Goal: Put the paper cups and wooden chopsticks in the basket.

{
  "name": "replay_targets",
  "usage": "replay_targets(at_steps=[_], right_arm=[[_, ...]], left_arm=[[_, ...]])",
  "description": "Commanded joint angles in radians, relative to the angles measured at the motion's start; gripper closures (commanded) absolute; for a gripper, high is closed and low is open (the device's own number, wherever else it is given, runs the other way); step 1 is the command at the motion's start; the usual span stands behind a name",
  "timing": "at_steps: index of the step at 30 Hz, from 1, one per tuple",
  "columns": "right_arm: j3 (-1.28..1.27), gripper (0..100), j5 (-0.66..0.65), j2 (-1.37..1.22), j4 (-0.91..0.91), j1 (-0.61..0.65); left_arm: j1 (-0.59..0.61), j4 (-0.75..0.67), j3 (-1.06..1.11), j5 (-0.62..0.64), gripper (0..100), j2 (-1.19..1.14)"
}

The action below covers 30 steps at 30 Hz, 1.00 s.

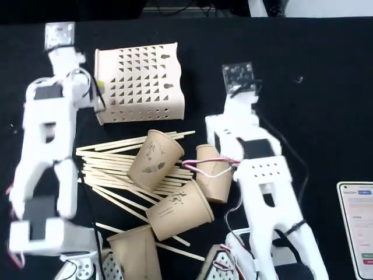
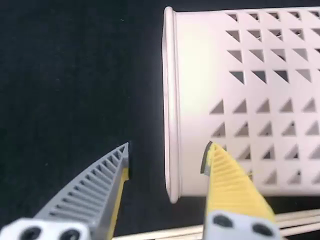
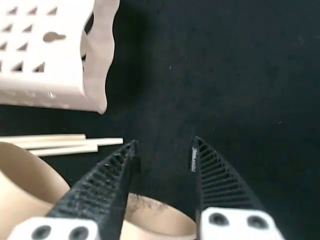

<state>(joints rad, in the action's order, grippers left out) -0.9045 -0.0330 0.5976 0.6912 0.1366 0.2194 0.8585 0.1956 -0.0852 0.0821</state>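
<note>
Four paper cups [image 1: 154, 158] lay tipped across the wooden chopsticks [image 1: 111, 169], all outside the basket [image 1: 139, 81], which lay on its side. We held the left gripper [image 2: 167, 150] open astride its rim, probably to right it. The right gripper [image 3: 164, 145], also open, hung over bare cloth just beyond the cups. A phone [image 1: 356, 221] sat well apart.

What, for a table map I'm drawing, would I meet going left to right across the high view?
In order: left arm → basket → right arm → screened device at the edge. The paper cups and chopsticks overlap too much to order.
</note>
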Motion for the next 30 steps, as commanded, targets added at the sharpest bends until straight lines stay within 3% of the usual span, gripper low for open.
replay_targets(at_steps=[1, 11, 25, 30], right_arm=[[-0.070, 82.8, 0.003, -0.004, -0.107, 0.014], [-0.108, 82.8, 0.002, -0.005, -0.158, 0.014], [-0.108, 82.8, 0.002, -0.005, -0.153, 0.014], [-0.110, 82.8, 0.002, -0.005, -0.153, 0.014]], left_arm=[[0.016, 0.057, -0.282, 0.000, 75, -0.192], [0.113, 0.155, -0.495, 0.000, 75, -0.463], [0.335, 0.043, -0.512, -0.002, 75, -0.577], [0.395, 0.077, -0.572, 0.000, 75, -0.563]])
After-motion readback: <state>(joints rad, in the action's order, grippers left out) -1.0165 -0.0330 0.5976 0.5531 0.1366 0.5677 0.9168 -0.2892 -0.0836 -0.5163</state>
